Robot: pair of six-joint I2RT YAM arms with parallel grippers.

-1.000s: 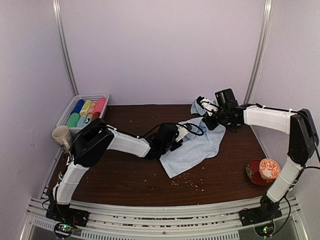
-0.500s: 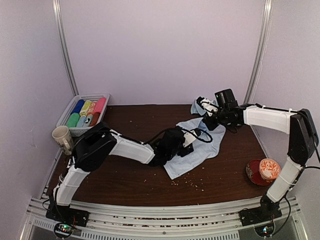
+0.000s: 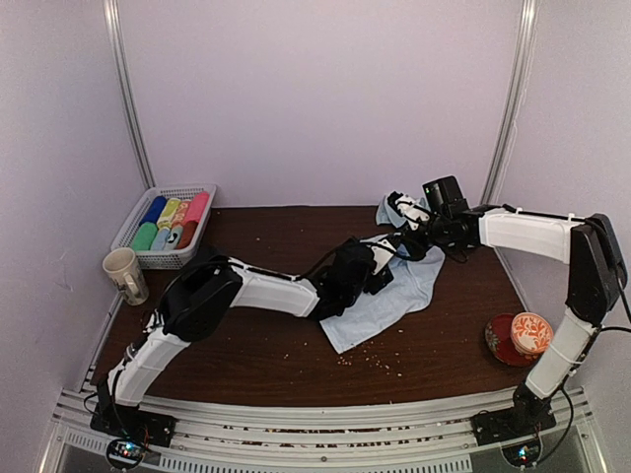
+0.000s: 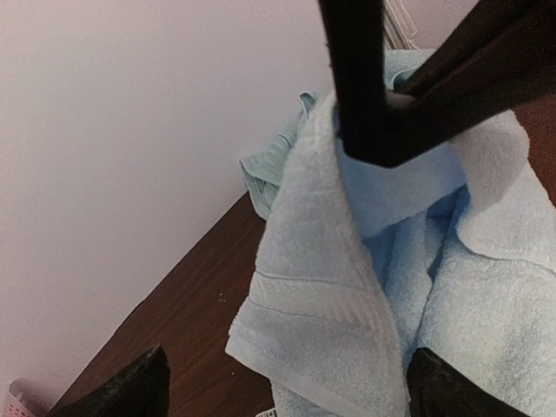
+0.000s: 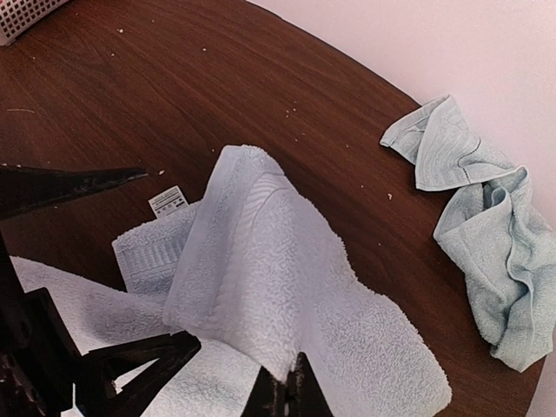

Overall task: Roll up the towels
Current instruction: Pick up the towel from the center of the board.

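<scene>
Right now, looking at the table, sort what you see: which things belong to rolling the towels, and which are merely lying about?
Belongs to the job: spread towel, pinched by the shut right gripper; crumpled towel by the back wall; open left gripper; basket of coloured rolls.

Lying about: mug; red bowl.

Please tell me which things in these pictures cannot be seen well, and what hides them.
- Top view: the second towel is mostly hidden behind the right gripper.
- Left wrist view: the left fingers are cut off by the bottom edge; only their tips show.
- Right wrist view: the label on the held towel is too small to read.
- Top view: what sits in the red bowl is too small to identify.
</scene>
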